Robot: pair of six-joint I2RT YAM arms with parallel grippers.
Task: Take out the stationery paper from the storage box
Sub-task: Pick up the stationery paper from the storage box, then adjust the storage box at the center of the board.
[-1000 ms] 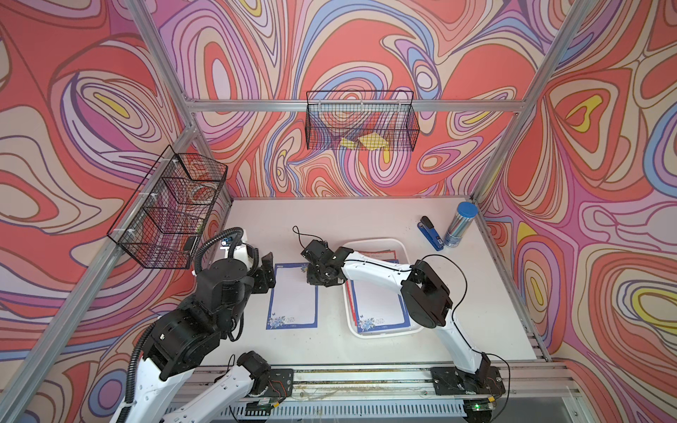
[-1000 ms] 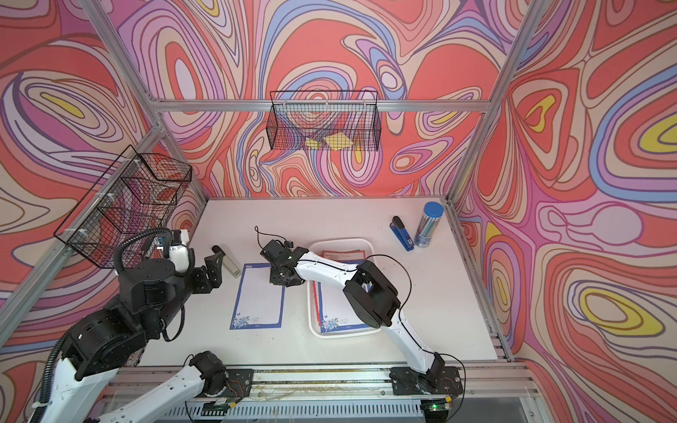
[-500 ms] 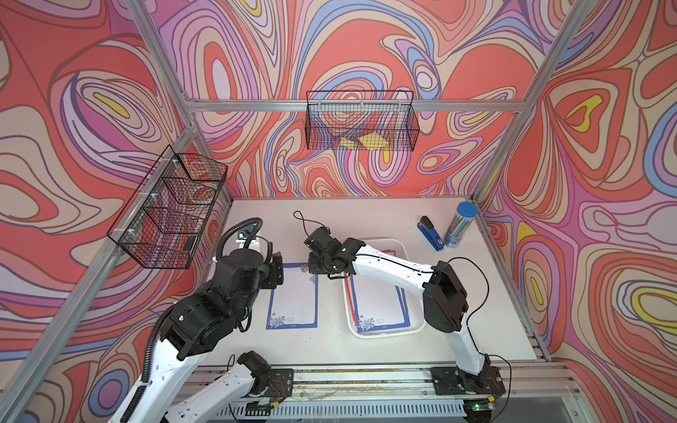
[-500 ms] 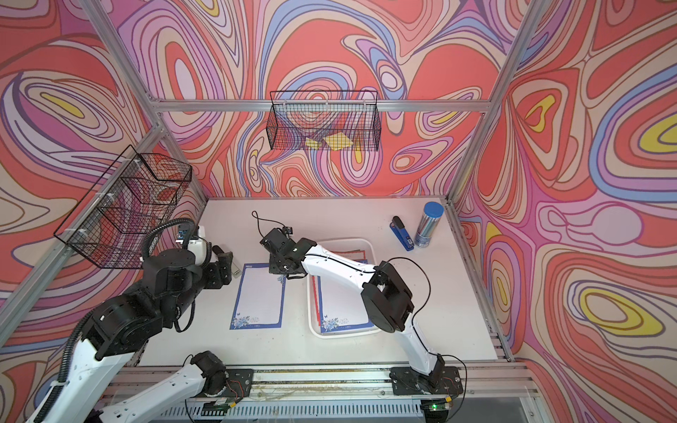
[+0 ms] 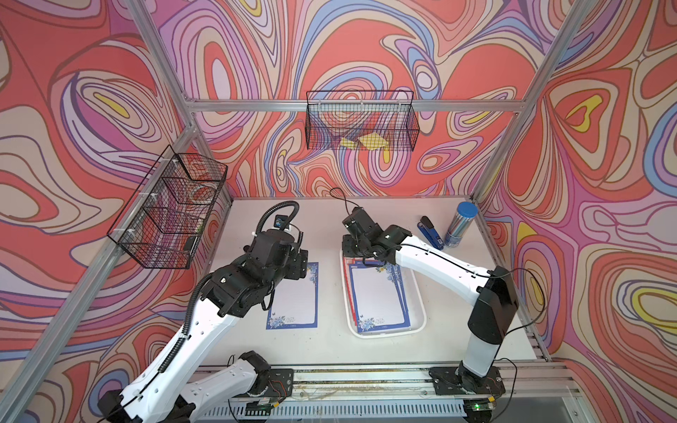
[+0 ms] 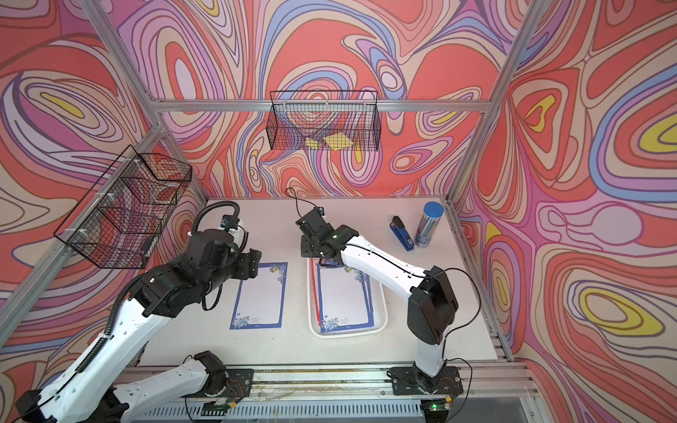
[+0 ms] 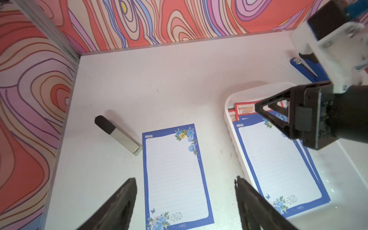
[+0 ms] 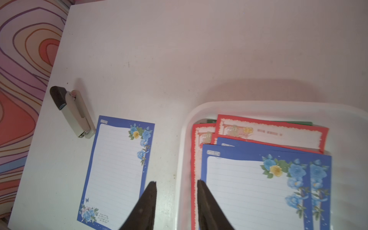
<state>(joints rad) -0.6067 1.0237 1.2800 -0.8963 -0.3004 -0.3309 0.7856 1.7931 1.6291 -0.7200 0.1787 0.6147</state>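
Left jaws stand wide apart and empty, above one blue-bordered sheet [image 7: 173,171] lying flat on the bench [image 7: 159,79]. Right jaws are partly parted and empty, above the box [image 8: 184,139] rim. The paper stack [image 8: 249,189] lies inside the box, just beside them.

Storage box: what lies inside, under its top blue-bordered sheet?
Inside the storage box, another blue-bordered sheet, red-bordered sheets and a green edge peek out beneath the top sheet. How many lie there is hidden.

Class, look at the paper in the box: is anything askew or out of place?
In the box, the red sheets stick out, skewed, from under the blue sheets instead of lining up. Nothing looks damaged.
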